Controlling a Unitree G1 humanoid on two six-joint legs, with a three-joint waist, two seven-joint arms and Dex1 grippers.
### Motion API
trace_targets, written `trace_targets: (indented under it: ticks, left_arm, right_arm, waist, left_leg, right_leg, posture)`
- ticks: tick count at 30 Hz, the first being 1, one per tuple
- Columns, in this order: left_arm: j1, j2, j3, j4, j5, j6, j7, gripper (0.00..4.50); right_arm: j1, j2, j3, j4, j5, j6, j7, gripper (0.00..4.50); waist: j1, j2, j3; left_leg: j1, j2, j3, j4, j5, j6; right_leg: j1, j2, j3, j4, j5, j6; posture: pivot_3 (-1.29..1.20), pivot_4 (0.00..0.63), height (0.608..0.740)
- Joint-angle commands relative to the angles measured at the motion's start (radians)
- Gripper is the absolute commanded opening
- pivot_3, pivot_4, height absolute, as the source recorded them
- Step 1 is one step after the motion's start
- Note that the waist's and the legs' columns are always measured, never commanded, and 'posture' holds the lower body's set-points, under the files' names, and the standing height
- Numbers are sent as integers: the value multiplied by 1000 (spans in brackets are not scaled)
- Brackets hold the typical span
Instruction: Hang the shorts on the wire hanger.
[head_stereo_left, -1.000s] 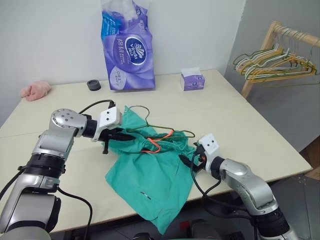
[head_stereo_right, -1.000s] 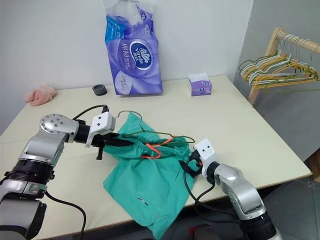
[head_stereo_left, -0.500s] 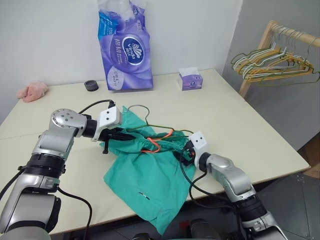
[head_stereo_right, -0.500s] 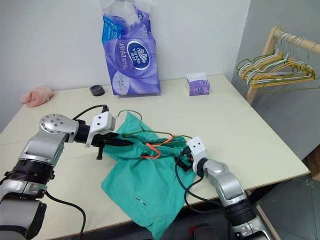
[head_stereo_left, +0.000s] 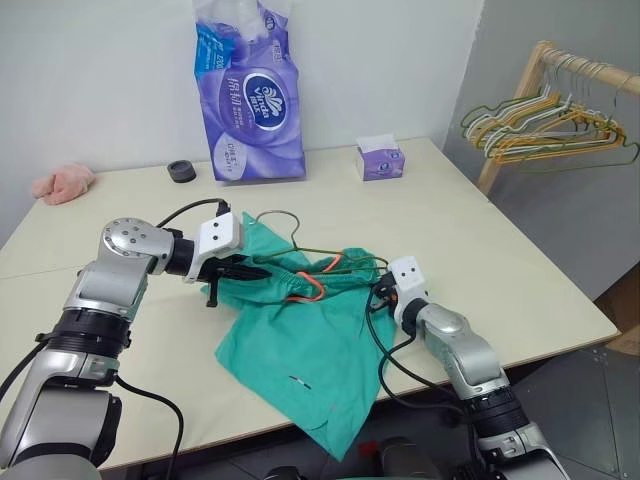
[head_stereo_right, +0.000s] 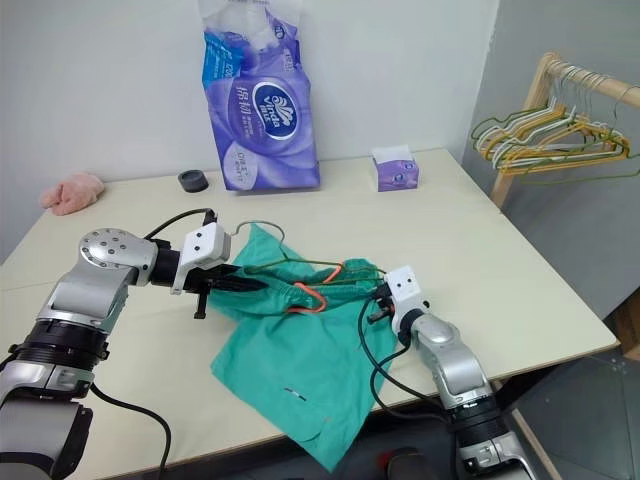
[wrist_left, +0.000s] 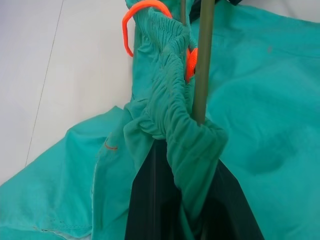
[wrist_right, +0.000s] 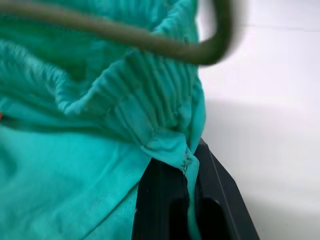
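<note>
Under shorts (head_stereo_left: 300, 340), wire hanger (head_stereo_left: 300, 247) partly hidden; both hands pinch waistband.

Bare table (head_stereo_left: 480, 240) right of the shorts (head_stereo_left: 300, 340); tissue box (head_stereo_left: 380, 160) stands farther back.

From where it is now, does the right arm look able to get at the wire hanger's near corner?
Probably yes. The right end effector, shut on the shorts at the waistband, sits just below the wire hanger, with nothing between them. It would have to let go of the fabric first.
</note>
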Motion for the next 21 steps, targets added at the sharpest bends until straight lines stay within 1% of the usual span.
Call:
trace_targets:
  ticks: [1,7,12,18,21]
  left_arm:
    - [-16,24,40,0,-7,-20,0,0]
    - [-22,29,45,14,-7,-26,3,0]
    - [-20,34,45,19,-5,-32,2,0]
    - [-2,54,32,2,-4,-21,-32,0]
    - [4,56,27,3,9,-32,-33,0]
  right_arm:
    - [0,-10,-60,-53,14,-5,-15,40]
    - [46,-43,-128,-91,43,48,-15,40]
    - [60,-57,-161,-114,61,75,-20,40]
    - [53,-83,-183,-145,83,99,-18,40]
    - [50,-108,-164,-175,75,95,-2,40]
  waist:
    - [0,0,0]
    - [0,0,0]
    - [-3,0,0]
    - [-3,0,0]
    - [-4,0,0]
  left_leg:
    - [0,0,0,0,0,0]
    - [0,0,0,0,0,0]
    - [0,0,0,0,0,0]
    - [0,0,0,0,0,0]
    - [0,0,1,0,0,0]
  right_leg:
    - [0,0,0,0,0,0]
    - [0,0,0,0,0,0]
    - [0,0,0,0,0,0]
    - [0,0,0,0,0,0]
    - [0,0,0,0,0,0]
  posture:
    - [-153,0,740]
    - [-158,0,740]
    - [-158,0,740]
    - [-162,0,740]
    - [-163,0,740]
